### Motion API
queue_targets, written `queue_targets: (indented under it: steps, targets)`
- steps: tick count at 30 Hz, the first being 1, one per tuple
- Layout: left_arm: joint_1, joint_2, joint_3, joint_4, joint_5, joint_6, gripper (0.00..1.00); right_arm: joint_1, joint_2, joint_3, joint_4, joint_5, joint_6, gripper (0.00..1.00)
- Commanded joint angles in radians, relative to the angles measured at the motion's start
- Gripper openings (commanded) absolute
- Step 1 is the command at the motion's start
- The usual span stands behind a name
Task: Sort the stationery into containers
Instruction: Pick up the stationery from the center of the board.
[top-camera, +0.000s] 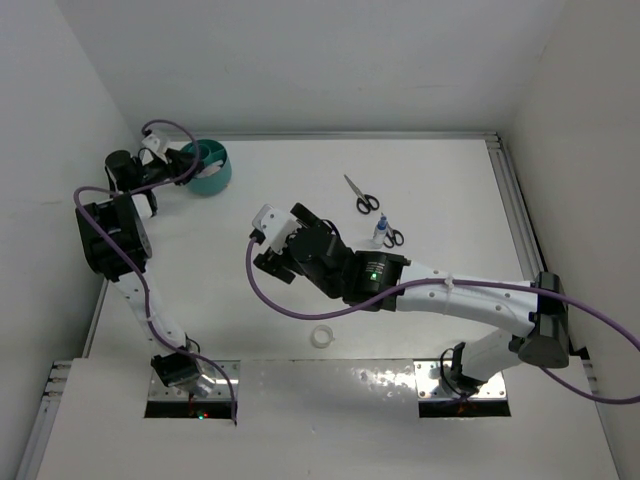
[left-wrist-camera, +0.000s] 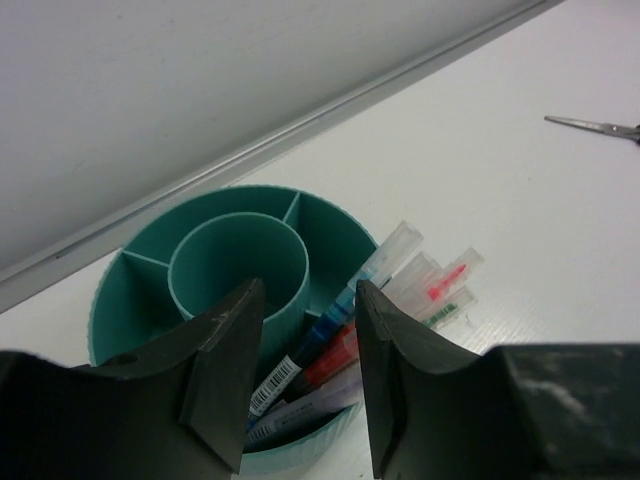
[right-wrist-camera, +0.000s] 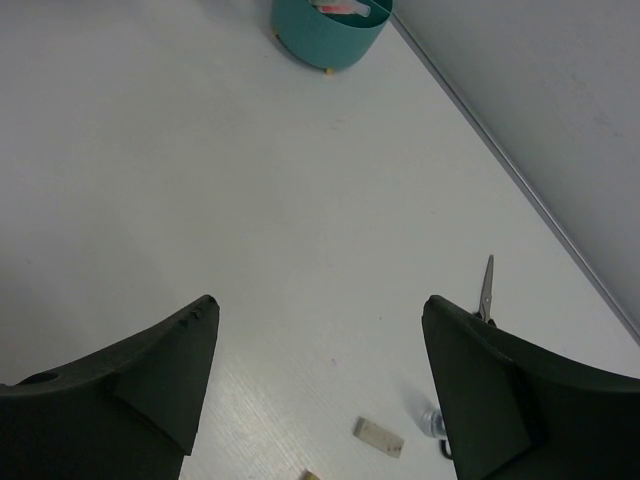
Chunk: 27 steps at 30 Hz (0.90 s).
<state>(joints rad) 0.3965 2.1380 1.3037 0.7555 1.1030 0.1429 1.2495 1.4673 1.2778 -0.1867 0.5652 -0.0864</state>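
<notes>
At the far left, the left fingers (left-wrist-camera: 225, 350) stand apart, pinching nothing, right over the teal cup (top-camera: 208, 167), where pens (left-wrist-camera: 400, 270) lean in an outer compartment. Mid-counter (top-camera: 215, 290), the right fingers (right-wrist-camera: 480, 400) are spread wide and empty, with the tape ring (top-camera: 322, 337) nearer the bases. Further right lie scissors (top-camera: 362, 195), then a glue bottle (top-camera: 380, 232) just beside a second pair (top-camera: 392, 238).

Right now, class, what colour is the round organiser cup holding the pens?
Teal. The organiser cup shows best in the left wrist view.
</notes>
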Motion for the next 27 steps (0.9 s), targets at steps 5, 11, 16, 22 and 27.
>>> queue_targets:
  steps: [5, 11, 16, 22, 27]
  targets:
    - [0.016, -0.157, 0.077, 0.013, -0.092, -0.172, 0.4, -0.053, -0.007, 0.077, -0.051, 0.045, 0.118, 0.82]
    - [0.016, -0.259, 0.117, -0.113, -0.331, -0.305, 0.41, -0.172, -0.064, 0.057, -0.191, 0.07, 0.329, 0.82]
    - [-0.011, -0.386, 0.203, -0.444, -0.497, -0.234, 0.06, -0.274, -0.215, -0.027, -0.253, 0.079, 0.454, 0.0]
    - [-0.05, -0.487, 0.305, -0.905, -0.307, 0.08, 0.17, -0.366, -0.465, -0.297, -0.255, 0.134, 0.573, 0.82]
    - [-0.062, -0.526, 0.299, -1.222, -0.263, 0.196, 0.35, -0.432, -0.57, -0.461, -0.214, 0.085, 0.545, 0.63]
